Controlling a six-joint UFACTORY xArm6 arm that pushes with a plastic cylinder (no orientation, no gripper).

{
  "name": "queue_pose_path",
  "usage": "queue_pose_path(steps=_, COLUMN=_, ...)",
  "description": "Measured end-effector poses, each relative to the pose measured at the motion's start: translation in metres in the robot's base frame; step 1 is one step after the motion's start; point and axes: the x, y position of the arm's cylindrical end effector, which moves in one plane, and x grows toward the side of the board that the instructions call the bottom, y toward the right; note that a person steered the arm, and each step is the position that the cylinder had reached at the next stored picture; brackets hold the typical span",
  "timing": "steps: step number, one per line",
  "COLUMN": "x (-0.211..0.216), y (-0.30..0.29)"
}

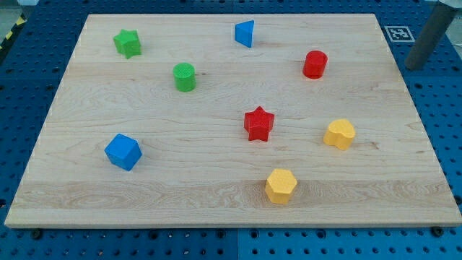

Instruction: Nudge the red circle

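The red circle (315, 64) is a short red cylinder standing on the wooden board (216, 195) at the upper right. My tip (414, 67) is the lower end of the dark rod at the view's top right. It rests off the board on the blue surface, well to the right of the red circle and not touching any block. A red star (258, 123) lies below and to the left of the red circle.
A blue triangle (245, 33) lies at the top middle, a green star (128, 43) at the top left and a green cylinder (185, 76) below it. A blue cube (123, 152) lies at the left. A yellow hexagon and a yellow heart lie at the lower right.
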Motion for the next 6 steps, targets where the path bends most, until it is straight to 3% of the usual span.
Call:
queue_pose_path(steps=2, x=0.017, y=0.000)
queue_pose_path(steps=3, x=-0.013, y=-0.050)
queue_pose_path(steps=5, x=-0.027, y=-0.218)
queue_pose_path(steps=6, x=-0.027, y=-0.224)
